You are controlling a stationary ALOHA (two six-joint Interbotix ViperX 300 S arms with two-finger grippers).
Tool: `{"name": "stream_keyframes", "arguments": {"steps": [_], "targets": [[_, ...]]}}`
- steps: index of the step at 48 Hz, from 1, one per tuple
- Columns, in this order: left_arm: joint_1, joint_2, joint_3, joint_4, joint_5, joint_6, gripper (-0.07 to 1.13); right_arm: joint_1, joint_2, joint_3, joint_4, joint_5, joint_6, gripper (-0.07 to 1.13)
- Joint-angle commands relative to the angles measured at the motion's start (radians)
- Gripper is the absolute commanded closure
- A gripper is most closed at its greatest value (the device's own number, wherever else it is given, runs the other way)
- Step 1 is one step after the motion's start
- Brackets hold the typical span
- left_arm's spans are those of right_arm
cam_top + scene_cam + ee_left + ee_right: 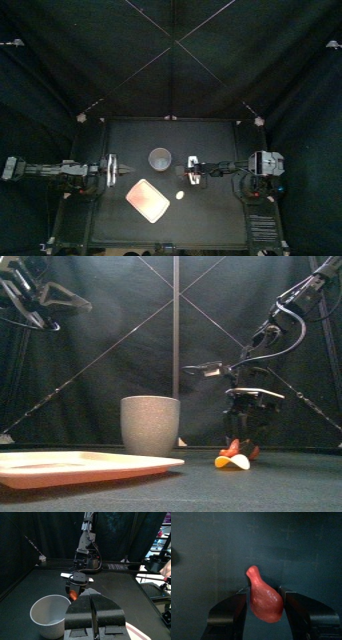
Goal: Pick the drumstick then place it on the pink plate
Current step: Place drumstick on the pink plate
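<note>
Drumstick (264,602): grasp made, transfer to pink plate outstanding

Status. Held at the thick part by the right claw (262,593), closed with one jaw against each flank, thin end pointing out past the fingertips. Located low and right of centre in the front view, apparently not yet clear of the surface (301,471), red tip at or near surface level. Pick judged about half done: grip taken, lift not confirmed.

Remaining. Lift, carry toward the lower left of the front view, set down on the pink plate (80,468), release. Plate bare, lying at lower left, well apart from the drumstick. Grey cup (150,423) standing farther back, between plate and claw in that view; judged clear of a low, direct path.

Pose, right arm: entering from the upper right of the front view, folded down at the elbow, wrist near vertical, claw pointing at the surface.

Pose, left arm: raised at upper left of the front view, left claw (92,597) closed on nothing, well away from the work.
</note>
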Motion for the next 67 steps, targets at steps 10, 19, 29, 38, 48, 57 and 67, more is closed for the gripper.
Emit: {"name": "stream_keyframes", "arguments": {"steps": [10,19,29,38,48,57,67], "targets": [[0.003,0.003,-0.011,0.003,-0.018,0.0,0.99,0.002,-0.04,-0.023,0.008,0.017,0.008,0.38],[0.003,0.003,-0.011,0.003,-0.018,0.0,0.99,0.044,-0.098,-0.048,0.014,0.041,0.011,0.39],[0.003,0.003,-0.011,0.003,-0.018,0.002,0.99,0.137,-0.135,-0.101,0.069,0.041,0.009,0.38],[0.002,0.005,-0.011,0.003,-0.018,0.002,0.99,0.233,-0.097,-0.193,0.14,0.031,0.009,0.39],[0.017,0.005,-0.005,0.002,-0.018,0.002,0.99,0.288,0.006,-0.308,0.206,-0.015,0.011,0.38],[0.023,0.003,-0.002,0.0,-0.018,0.002,0.99,0.304,0.138,-0.442,0.216,-0.054,0.012,0.38],[0.025,0.005,0.0,0.0,-0.012,0.002,0.99,0.304,0.259,-0.588,0.219,-0.048,0.012,0.38]]}}
